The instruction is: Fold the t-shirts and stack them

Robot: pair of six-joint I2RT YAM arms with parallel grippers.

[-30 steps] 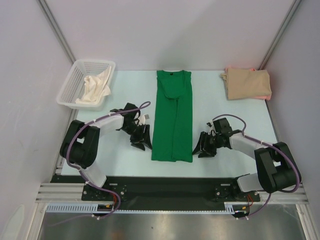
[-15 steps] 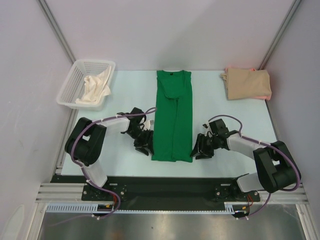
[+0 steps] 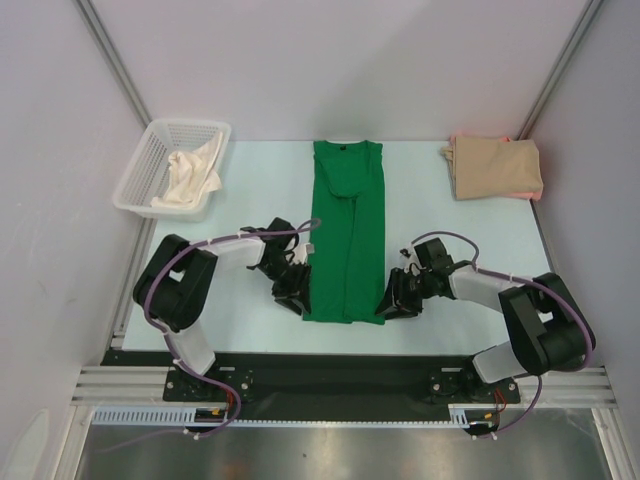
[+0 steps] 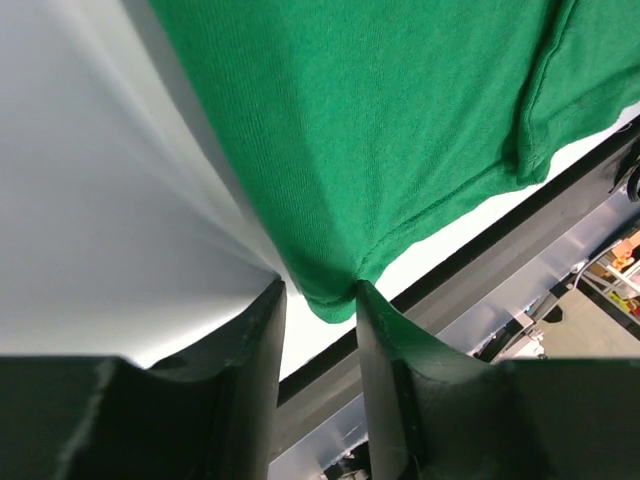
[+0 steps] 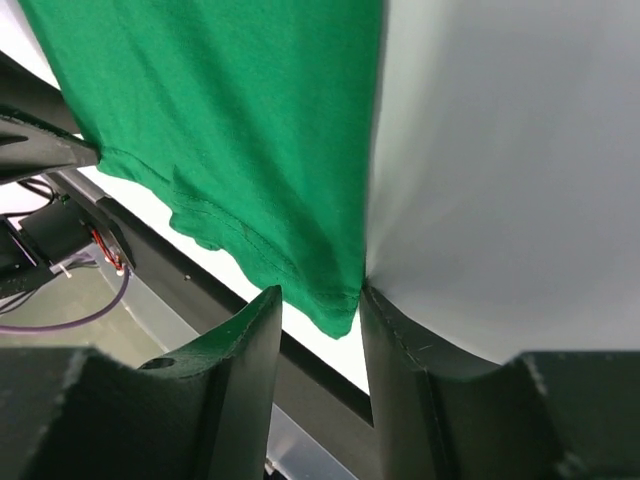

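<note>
T-shirt [image 3: 345,240] strip lying near-far, collar [image 3: 343,147] far

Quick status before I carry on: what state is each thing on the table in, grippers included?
green t-shirt: folded lengthwise into a narrow strip, lying flat in the middle, collar far.
tan t-shirt: folded, at the far right corner.
basket: upright, far left, holding the white cloth.
white cloth: crumpled in the basket.
left gripper: open, straddling the green t-shirt's near left corner.
right gripper: open, straddling its near right corner.
</note>
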